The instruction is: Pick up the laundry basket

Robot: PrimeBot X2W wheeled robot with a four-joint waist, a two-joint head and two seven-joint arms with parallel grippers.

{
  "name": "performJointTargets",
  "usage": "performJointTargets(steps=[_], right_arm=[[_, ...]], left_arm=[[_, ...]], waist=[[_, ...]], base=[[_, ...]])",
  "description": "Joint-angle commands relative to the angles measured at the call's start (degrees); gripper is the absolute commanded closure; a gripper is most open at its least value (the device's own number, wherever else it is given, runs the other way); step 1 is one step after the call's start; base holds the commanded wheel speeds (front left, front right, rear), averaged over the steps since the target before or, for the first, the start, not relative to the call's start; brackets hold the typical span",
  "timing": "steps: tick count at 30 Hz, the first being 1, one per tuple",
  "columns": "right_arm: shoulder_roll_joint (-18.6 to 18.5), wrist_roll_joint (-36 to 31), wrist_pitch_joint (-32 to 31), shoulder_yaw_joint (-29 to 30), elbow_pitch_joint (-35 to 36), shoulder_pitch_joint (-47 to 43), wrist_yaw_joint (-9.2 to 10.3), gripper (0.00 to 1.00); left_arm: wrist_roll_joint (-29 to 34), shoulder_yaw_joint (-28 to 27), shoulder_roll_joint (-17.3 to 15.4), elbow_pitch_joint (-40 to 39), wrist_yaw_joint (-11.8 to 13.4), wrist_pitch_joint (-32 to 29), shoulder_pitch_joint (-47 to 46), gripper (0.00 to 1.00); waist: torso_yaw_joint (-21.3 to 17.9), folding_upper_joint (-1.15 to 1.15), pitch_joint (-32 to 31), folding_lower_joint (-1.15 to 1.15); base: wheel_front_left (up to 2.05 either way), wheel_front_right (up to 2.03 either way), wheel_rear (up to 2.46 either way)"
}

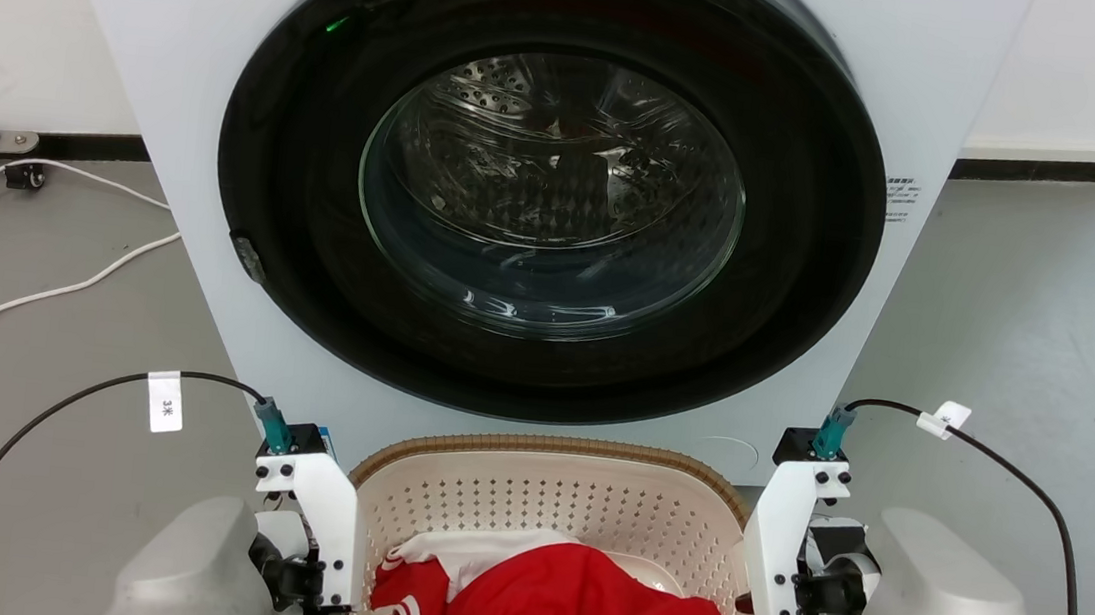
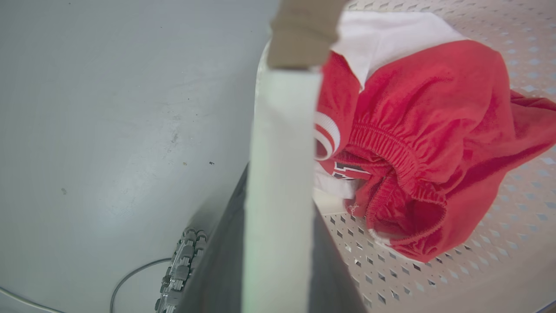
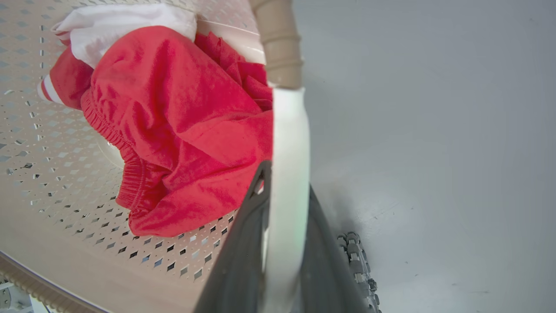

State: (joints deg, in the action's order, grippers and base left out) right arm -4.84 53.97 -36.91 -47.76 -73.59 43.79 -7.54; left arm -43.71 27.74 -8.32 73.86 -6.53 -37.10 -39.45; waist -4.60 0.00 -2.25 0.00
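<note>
a: where's the laundry basket point(image 1: 544, 445)?
b: low in front of the washing machine point(image 1: 179, 61), far rim just beside its front panel, between the two arms. red clothes point(image 1: 579, 602) are piled inside. whether it's off the floor point(image 1: 1029, 314) i cannot tell.
a: and the tools?
b: the left tool point(image 2: 281, 195) has its dark fingers pressed on either side of the left handle point(image 2: 282, 130). the right tool point(image 3: 286, 182) pinches the right handle point(image 3: 289, 130) the same way.
a: what could go wrong?
b: the handles look like smooth, narrow plastic, so i'd guess a pinch could slide along them if one arm rises faster. that would tip the basket and dump the clothes toward the low side. drifting forward on the lift could also knock the rim against the washer.
</note>
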Motion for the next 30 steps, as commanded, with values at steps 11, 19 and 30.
performJointTargets(steps=[11, 19, 30], right_arm=[[-1.2, -1.4, 0.2, 1.1, -0.5, -1.0, 0.10, 1.00], [-1.1, -2.2, 0.8, 1.7, -0.4, -0.9, 0.10, 1.00], [-1.1, -3.0, 1.2, 2.5, -0.4, -1.1, 0.10, 1.00]], left_arm=[[-0.8, 0.5, -0.8, 0.1, 0.2, -1.0, 0.9, 1.00], [-1.3, 0.7, -0.4, 0.1, 0.4, -1.7, 1.0, 1.00], [-1.8, 0.9, -0.2, 0.1, 0.7, -2.2, 1.1, 1.00]], waist=[[0.1, 0.00, -0.3, 0.00], [0.4, 0.00, -0.3, 0.00], [0.7, 0.00, -0.2, 0.00]], base=[[0.00, 0.00, 0.00], [0.00, 0.00, 0.00], [0.00, 0.00, 0.00]])
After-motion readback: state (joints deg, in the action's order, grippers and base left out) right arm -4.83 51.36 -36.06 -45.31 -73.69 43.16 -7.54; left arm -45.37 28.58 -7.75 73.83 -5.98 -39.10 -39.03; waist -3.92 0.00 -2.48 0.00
